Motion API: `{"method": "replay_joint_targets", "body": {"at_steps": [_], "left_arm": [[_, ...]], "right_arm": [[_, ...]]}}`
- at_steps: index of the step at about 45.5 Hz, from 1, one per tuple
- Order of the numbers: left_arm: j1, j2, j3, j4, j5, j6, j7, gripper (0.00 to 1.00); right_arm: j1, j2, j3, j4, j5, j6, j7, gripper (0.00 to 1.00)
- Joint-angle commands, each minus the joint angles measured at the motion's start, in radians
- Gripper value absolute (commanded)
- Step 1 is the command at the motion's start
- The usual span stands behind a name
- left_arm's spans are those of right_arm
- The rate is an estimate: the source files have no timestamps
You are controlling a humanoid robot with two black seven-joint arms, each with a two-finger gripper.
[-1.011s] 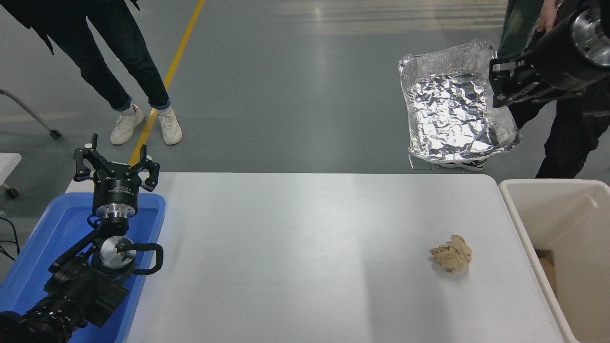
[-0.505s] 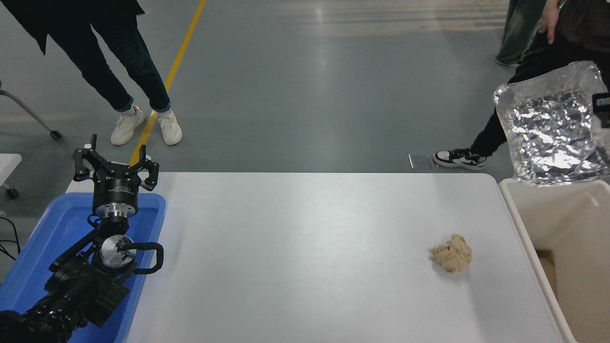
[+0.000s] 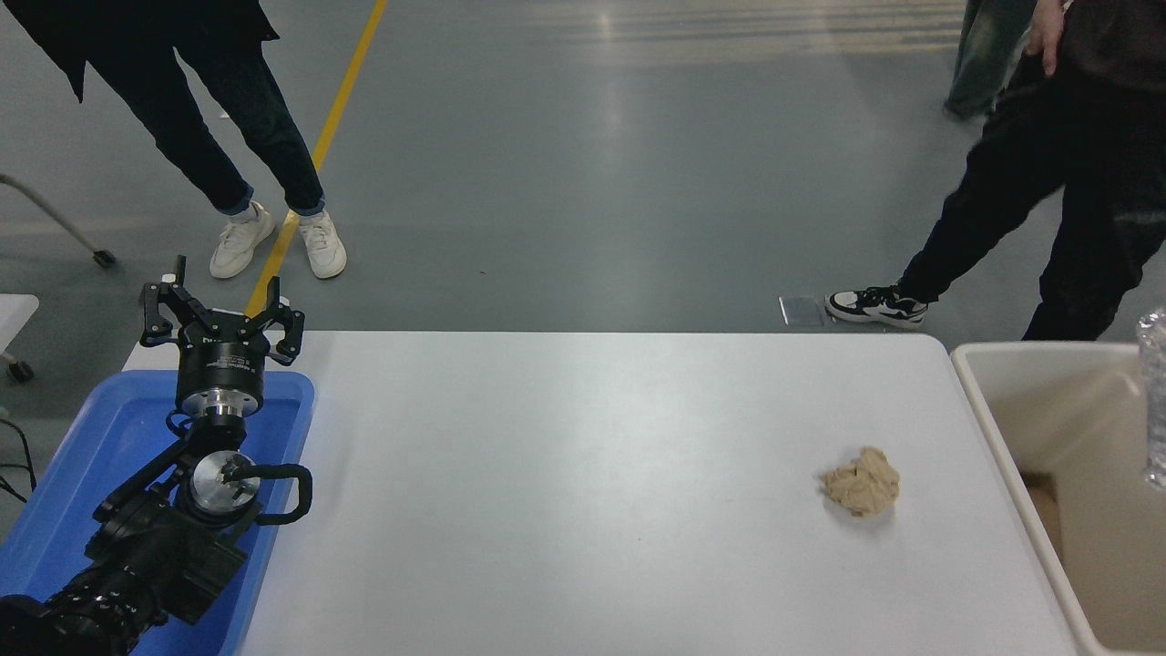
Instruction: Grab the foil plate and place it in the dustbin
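Observation:
Only a thin silver sliver of the foil plate (image 3: 1155,401) shows at the picture's right edge, over the dustbin (image 3: 993,410). The dustbin is a cream plastic bin standing against the table's right side. My right arm and its gripper are out of view. My left gripper (image 3: 221,314) is parked at the lower left above the blue tray, with its fingers spread open and nothing in them.
A crumpled tan paper ball (image 3: 862,481) lies on the white table (image 3: 592,474) near its right side. A blue tray (image 3: 82,474) sits under my left arm. People (image 3: 1066,182) stand on the floor beyond the table's far edge.
The foil plate has moved right and down, from over the floor beyond the table to over the dustbin, almost leaving the picture. The right gripper has gone out of view. The left arm has not moved.

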Motion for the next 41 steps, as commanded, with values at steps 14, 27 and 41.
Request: {"method": "replay_joint_targets", "body": {"at_steps": [14,27,41], "left_arm": [[0.0,0.0,0.0,0.0,0.0,0.001,-0.002,0.99],[0.0,0.0,0.0,0.0,0.0,0.001,-0.002,0.99],[0.0,0.0,0.0,0.0,0.0,0.001,0.0,0.99]], "right_arm": [[-0.585,0.449,0.399,-0.645,0.266,-0.041,0.005,0.0],[-0.608,0.49,0.405,-0.633,0.274,-0.044,0.005,0.0],[-0.576,0.512,0.4,-0.618,0.272,-0.043,0.005,0.02]]}}
